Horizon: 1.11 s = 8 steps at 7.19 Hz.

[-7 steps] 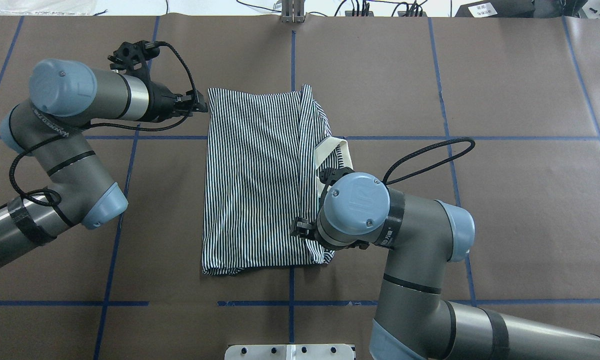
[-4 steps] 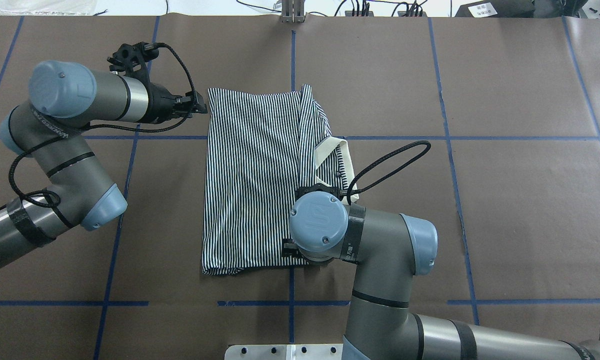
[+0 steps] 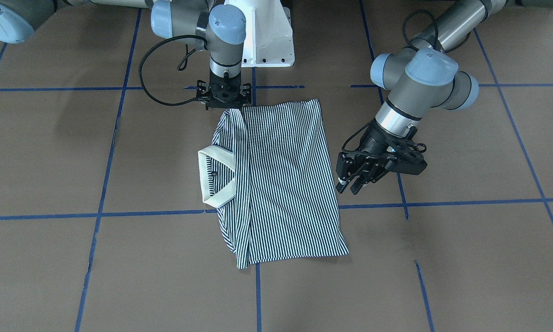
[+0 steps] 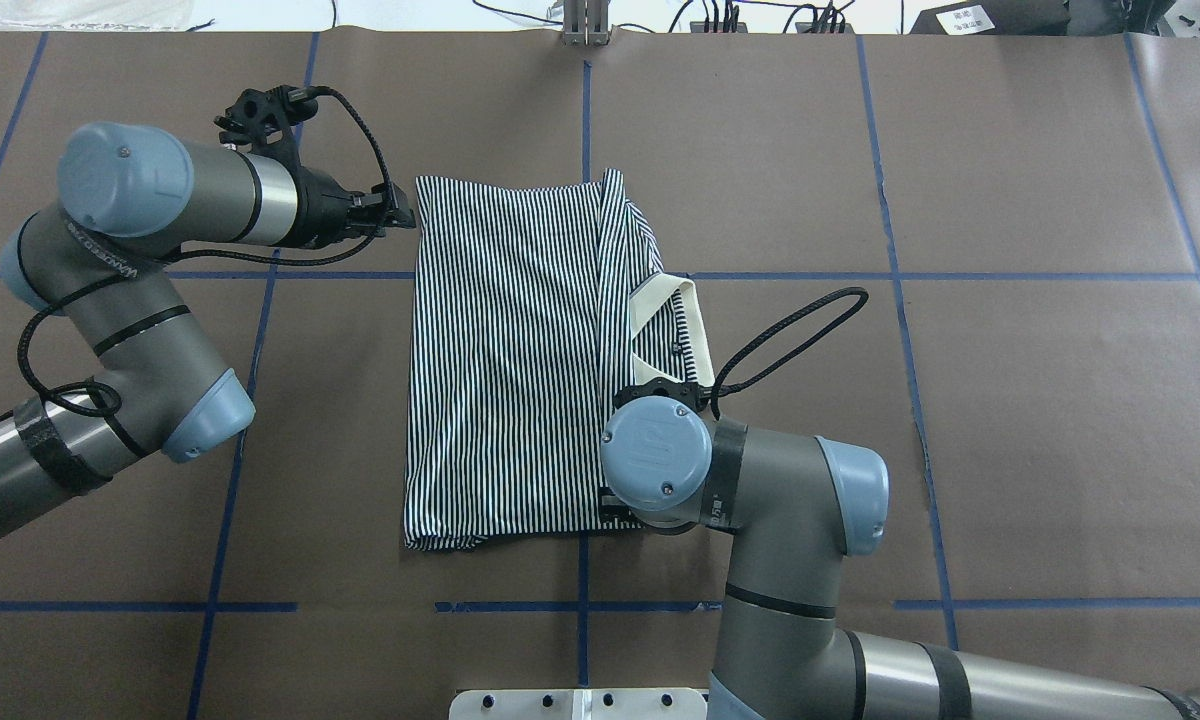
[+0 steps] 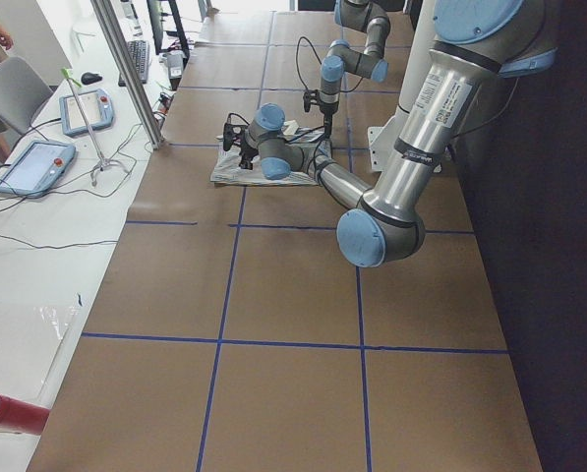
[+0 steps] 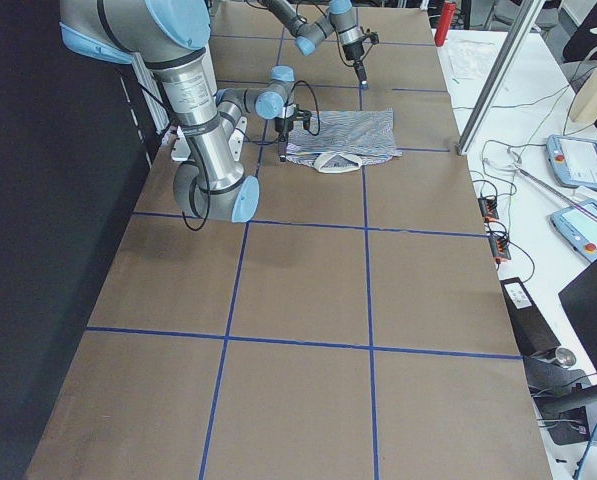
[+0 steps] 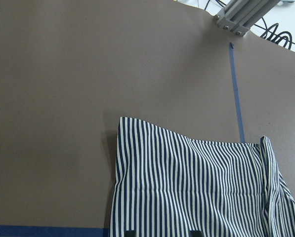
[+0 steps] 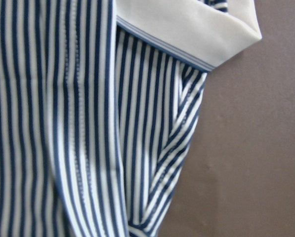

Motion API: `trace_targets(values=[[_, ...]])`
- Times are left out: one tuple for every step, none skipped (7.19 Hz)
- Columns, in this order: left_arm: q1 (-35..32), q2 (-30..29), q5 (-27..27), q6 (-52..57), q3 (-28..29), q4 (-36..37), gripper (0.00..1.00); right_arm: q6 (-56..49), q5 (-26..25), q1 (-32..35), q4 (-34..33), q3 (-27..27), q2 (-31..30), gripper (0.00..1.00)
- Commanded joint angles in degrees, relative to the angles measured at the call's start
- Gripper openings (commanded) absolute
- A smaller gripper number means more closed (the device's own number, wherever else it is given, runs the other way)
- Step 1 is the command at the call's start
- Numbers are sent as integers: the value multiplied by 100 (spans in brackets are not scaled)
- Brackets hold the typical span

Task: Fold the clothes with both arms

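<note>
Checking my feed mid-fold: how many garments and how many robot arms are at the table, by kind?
Striped polo shirt: 1
Robot arms: 2 (left arm, right arm)
Total: 3

The counter [image 4: 1040, 430] is covered with brown paper [image 4: 1050, 150] and divided into large squares by lines of blue tape [image 4: 1060, 276]. Near its middle one striped polo shirt [image 4: 505, 380] lies flat on the paper, folded to a long rectangle, with its cream collar [image 3: 217, 197] sticking out toward the robot's right side.
</note>
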Motion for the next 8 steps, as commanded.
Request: trace_targets(values=[[3,0,0,-11,-24,0,47,-534,-5,174,-145,653,-747,100],[3,0,0,-37,-50,0,47,-581,-6,209,-155,1057,-1100,100],[3,0,0,-81,-59,-9,47,-564,-14,157,-155,1157,-1216,100],[3,0,0,-81,-94,0,47,-538,-14,105,-147,1149,-1139,100],[3,0,0,-90,-111,9,47,-555,-101,139,-129,975,-808,100],[3,0,0,-90,-129,9,48,-572,-128,313,-85,643,-343,100],[12,165,0,-116,-251,9,48,-581,-137,411,-85,222,175,100],[12,324,-52,-116,-426,9,48,-564,-137,438,-68,-139,519,100]])
